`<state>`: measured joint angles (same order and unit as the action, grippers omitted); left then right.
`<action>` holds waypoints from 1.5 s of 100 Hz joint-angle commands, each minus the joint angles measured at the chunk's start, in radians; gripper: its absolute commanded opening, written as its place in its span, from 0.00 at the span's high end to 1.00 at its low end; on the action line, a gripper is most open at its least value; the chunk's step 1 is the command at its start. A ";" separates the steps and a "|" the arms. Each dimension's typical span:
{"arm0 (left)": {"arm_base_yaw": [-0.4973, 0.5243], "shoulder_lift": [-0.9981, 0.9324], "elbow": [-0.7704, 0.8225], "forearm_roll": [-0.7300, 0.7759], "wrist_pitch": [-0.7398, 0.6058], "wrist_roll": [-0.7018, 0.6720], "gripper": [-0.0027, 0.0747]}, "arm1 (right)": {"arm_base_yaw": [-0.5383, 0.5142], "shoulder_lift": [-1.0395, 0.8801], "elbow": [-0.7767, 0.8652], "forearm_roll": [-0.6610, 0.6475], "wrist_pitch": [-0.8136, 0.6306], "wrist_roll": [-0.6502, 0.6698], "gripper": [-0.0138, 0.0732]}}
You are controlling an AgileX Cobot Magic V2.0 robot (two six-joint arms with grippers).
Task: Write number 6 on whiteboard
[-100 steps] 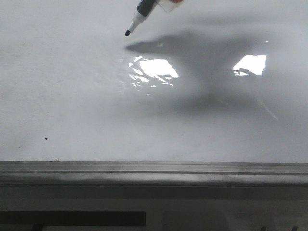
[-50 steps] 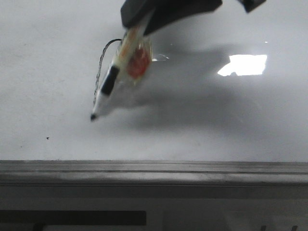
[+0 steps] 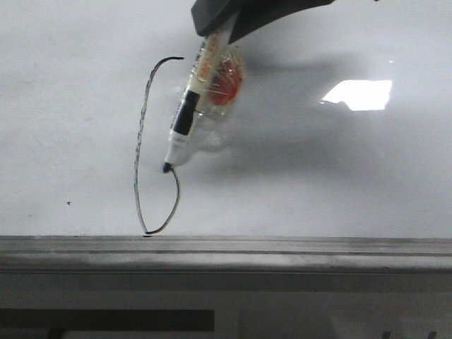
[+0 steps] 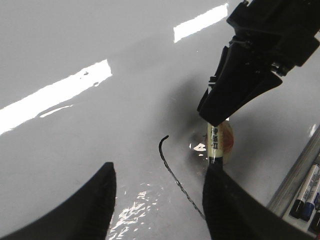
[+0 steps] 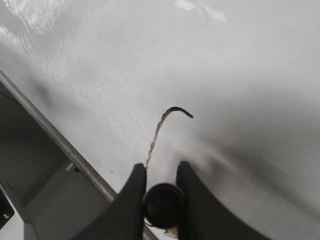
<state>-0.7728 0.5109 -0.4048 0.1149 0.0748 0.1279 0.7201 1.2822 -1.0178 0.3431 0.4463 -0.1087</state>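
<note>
The whiteboard (image 3: 339,183) is glossy white-grey with a grey frame strip (image 3: 282,247) along its near edge. My right gripper (image 3: 219,25) is shut on a marker (image 3: 185,123) with a yellow label and a red sticker. The marker's black tip touches the board. The number 6 (image 3: 139,141) shows as a thin black line: a hooked top, a long downstroke, and a loop curving up to the tip. The line also shows in the left wrist view (image 4: 175,172) and the right wrist view (image 5: 160,127). My left gripper (image 4: 160,210) is open and empty over the board, beside the marker (image 4: 216,145).
A tiny black dot (image 3: 68,203) sits on the board left of the digit. A bright light reflection (image 3: 360,94) lies at the right. Spare markers (image 4: 305,192) lie beyond the frame strip (image 4: 295,175) in the left wrist view.
The marker came down from the top of the board, drew the hook and long downstroke, then curved round at the bottom and up to mid-height. The right gripper came into view.
</note>
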 commanded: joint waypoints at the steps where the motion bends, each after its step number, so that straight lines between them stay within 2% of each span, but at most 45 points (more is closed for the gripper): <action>1: 0.004 0.009 -0.034 -0.011 -0.075 -0.003 0.49 | 0.015 0.013 -0.038 -0.050 -0.084 -0.031 0.91; 19: 0.004 0.009 -0.034 -0.009 -0.075 -0.003 0.49 | 0.058 -0.025 -0.038 -0.043 -0.135 -0.034 0.91; 30: -0.015 0.029 -0.034 -0.009 -0.084 -0.003 0.49 | 0.103 -0.071 -0.038 -0.043 -0.093 -0.043 0.91; 47: -0.150 0.151 -0.034 0.005 -0.091 -0.003 0.49 | 0.157 -0.080 -0.038 -0.050 -0.065 -0.043 0.91; 58: -0.219 0.251 -0.034 0.005 -0.160 -0.003 0.49 | 0.162 -0.080 -0.038 -0.052 -0.058 -0.043 0.91; 66: -0.218 0.306 -0.034 -0.007 -0.229 -0.003 0.49 | 0.162 -0.080 -0.038 -0.052 -0.050 -0.043 0.91; 92: -0.159 0.436 -0.034 -0.068 -0.326 -0.003 0.49 | 0.162 -0.080 -0.038 -0.052 -0.019 -0.043 0.91; 118: -0.157 0.511 -0.034 -0.125 -0.335 -0.003 0.49 | 0.162 -0.080 -0.038 -0.052 -0.017 -0.043 0.91; 125: -0.157 0.520 -0.034 -0.145 -0.337 -0.003 0.54 | 0.162 -0.080 -0.038 -0.052 -0.017 -0.043 0.91; 129: -0.157 0.522 -0.034 -0.145 -0.343 -0.003 0.60 | 0.162 -0.080 -0.038 -0.052 -0.017 -0.043 0.91; 145: -0.157 0.524 -0.034 -0.145 -0.345 -0.003 0.99 | 0.162 -0.080 -0.038 -0.052 -0.017 -0.043 0.91; 150: -0.157 0.524 -0.034 -0.145 -0.345 -0.003 0.99 | 0.162 -0.080 -0.038 -0.041 -0.017 -0.043 0.91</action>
<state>-0.9317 1.0434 -0.4048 -0.0168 -0.1893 0.1279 0.8810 1.2302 -1.0266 0.2865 0.4764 -0.1403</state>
